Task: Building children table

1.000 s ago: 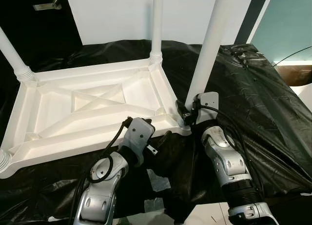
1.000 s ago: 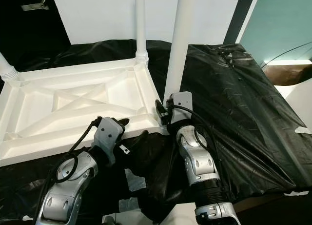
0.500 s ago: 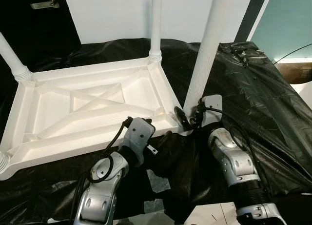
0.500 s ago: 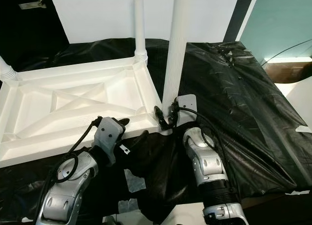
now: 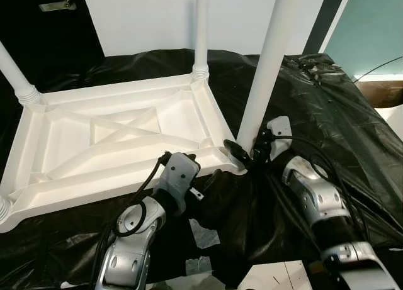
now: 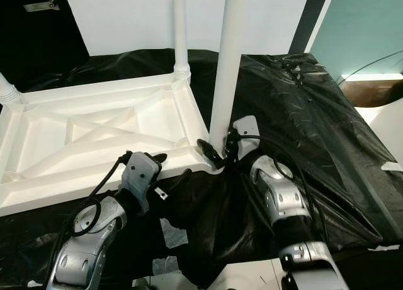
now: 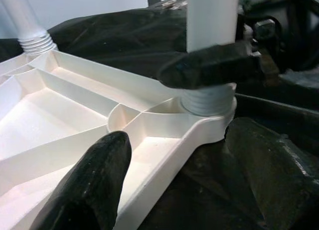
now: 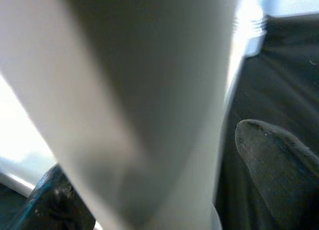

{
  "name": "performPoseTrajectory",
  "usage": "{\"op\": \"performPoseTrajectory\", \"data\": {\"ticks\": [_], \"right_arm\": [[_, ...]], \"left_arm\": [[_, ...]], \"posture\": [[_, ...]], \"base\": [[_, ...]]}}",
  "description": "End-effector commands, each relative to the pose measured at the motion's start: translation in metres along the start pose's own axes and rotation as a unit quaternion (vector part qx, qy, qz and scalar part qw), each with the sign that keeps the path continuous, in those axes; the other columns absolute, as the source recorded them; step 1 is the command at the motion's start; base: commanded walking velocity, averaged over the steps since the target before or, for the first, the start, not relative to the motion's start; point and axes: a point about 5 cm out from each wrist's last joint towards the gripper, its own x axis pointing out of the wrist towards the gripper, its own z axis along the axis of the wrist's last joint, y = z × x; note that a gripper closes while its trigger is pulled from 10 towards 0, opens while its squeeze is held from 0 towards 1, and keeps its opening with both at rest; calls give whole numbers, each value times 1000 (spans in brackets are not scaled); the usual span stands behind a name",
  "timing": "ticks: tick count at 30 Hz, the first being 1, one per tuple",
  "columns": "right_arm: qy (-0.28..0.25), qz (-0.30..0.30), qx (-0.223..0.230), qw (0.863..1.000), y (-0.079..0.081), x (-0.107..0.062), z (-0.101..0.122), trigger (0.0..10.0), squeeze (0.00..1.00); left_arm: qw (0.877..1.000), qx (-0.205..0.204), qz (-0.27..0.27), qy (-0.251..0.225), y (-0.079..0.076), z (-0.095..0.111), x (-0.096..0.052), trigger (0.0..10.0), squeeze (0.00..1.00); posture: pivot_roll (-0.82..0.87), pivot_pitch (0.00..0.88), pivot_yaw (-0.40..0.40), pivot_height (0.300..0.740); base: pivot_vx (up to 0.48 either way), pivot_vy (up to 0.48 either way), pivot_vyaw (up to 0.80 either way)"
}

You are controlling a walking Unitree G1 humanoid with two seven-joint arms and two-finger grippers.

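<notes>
Upturned white tabletop (image 5: 119,145) on my black-sheeted worktop (image 5: 327,114), right end effector (image 5: 247,153) open round near-corner leg (image 5: 267,63) at its base, left end effector (image 7: 174,175) released, straddling tabletop's near edge.

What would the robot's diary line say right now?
right gripper: open around table leg at corner socket | left gripper: open, straddling tabletop edge | black sheet underneath

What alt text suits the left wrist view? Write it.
A black finger of the right gripper reaches across the white plastic table leg above its threaded base, seated in the corner of the upturned white ribbed tabletop; the left gripper straddles the tabletop's edge.
</notes>
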Motion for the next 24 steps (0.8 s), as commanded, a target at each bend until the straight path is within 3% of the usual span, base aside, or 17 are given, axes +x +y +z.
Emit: {"op": "performPoseTrajectory", "data": {"ticks": [1, 7, 8, 9, 18, 23, 24], "right_arm": [[4, 49, -15, 999, 0, 4, 2, 10000, 0], [15, 106, -45, 993, -4, 10, 5, 10000, 0], [20, 113, -48, 992, -5, 11, 4, 4235, 0], [24, 122, -54, 991, -5, 11, 3, 0, 0], [45, 146, -43, 987, -7, 10, -8, 0, 0], [48, 117, -21, 992, -8, 8, -14, 196, 0], [53, 90, -16, 994, -8, 7, -17, 10000, 0]], "left_arm": [[998, 1, 55, 7, 5, -1, -1, 10000, 0], [998, 2, 56, 7, 4, 0, -1, 10000, 0], [998, 2, 56, 6, 5, 0, -1, 10000, 0], [998, 3, 57, 7, 5, 0, -1, 10000, 0], [998, 2, 59, 6, 4, 0, -1, 10000, 0], [998, 0, 58, 6, 2, 0, -1, 10000, 0], [998, 0, 56, 6, 2, 0, 0, 10000, 0]], "posture": [[161, 68, -39, 740], [166, 63, -41, 740], [170, 60, -44, 740], [170, 58, -44, 740], [175, 58, -51, 740], [173, 53, -49, 740], [161, 47, -46, 740]], "base": [[0, 0, 0], [0, 0, 0], [0, 0, 0], [0, 0, 0], [0, 0, 0], [0, 0, 0], [0, 0, 0]]}}
